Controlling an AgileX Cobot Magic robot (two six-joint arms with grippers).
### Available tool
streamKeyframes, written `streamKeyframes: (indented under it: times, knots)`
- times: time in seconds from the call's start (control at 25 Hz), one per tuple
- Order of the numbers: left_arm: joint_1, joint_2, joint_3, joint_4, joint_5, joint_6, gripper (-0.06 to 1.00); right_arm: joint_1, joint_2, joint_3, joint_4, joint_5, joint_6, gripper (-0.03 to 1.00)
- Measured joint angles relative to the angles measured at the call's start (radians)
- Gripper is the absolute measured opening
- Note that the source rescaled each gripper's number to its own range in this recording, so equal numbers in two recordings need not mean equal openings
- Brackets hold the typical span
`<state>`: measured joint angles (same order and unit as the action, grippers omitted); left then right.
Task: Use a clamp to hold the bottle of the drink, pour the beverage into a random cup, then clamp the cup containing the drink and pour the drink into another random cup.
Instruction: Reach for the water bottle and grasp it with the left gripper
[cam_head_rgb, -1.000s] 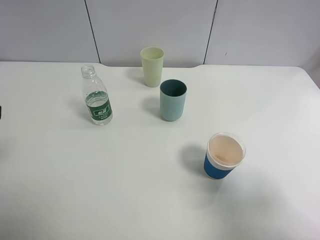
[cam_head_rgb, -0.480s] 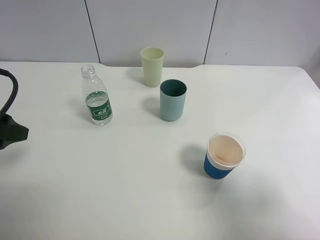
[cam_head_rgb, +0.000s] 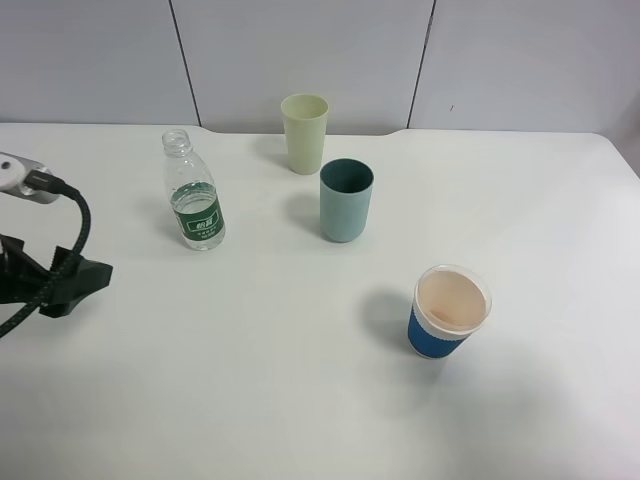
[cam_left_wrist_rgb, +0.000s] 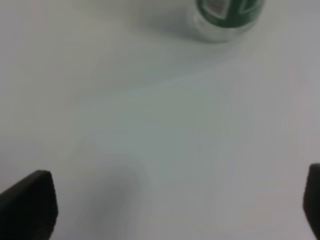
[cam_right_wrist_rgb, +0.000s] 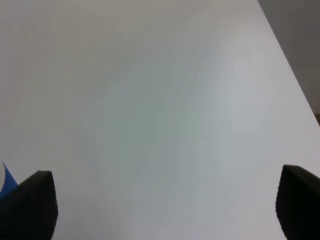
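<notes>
Bottle (cam_head_rgb: 194, 205) — clear, green-labelled, uncapped — stands on white desk (cam_head_rgb: 300, 400), grey wall panels (cam_head_rgb: 300, 50) behind. Left fingers (cam_left_wrist_rgb: 30, 205) and right fingers (cam_right_wrist_rgb: 30, 202) gape, empty.

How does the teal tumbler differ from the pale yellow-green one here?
The teal tumbler is blue-green with a darker inside; the yellow-green tumbler is pale inside and out. The teal tumbler stands nearer the camera, the yellow-green tumbler behind it, slightly left. Both stand upright, plain and open-topped.
</notes>
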<state>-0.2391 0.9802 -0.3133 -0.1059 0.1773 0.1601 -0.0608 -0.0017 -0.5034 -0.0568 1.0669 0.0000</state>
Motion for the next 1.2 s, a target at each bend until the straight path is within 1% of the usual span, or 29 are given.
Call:
streamKeyframes:
  times: [0.12,0.52,0.6,0.68,0.84,0.96,1.08,1.2]
  knots:
    - [-0.018,0.077,0.014,-0.002,-0.08,-0.011,1.0,0.0,0.0,0.0,0.0,0.0,0.0,0.79]
    - [-0.019,0.314,0.025,-0.003,-0.37,-0.014,1.0,0.0,0.0,0.0,0.0,0.0,0.0,0.79]
    - [-0.019,0.35,0.025,-0.003,-0.433,-0.029,1.0,0.0,0.0,0.0,0.0,0.0,0.0,0.79]
    - [-0.019,0.381,0.025,0.007,-0.502,-0.068,1.0,0.0,0.0,0.0,0.0,0.0,0.0,0.79]
    - [-0.019,0.439,0.024,0.075,-0.65,-0.195,1.0,0.0,0.0,0.0,0.0,0.0,0.0,0.79]
    - [-0.019,0.487,0.023,0.15,-0.743,-0.262,1.0,0.0,0.0,0.0,0.0,0.0,0.0,0.79]
    - [-0.019,0.538,0.023,0.226,-0.83,-0.293,1.0,0.0,0.0,0.0,0.0,0.0,0.0,0.79]
    - [-0.019,0.591,0.023,0.271,-0.899,-0.304,1.0,0.0,0.0,0.0,0.0,0.0,0.0,0.79]
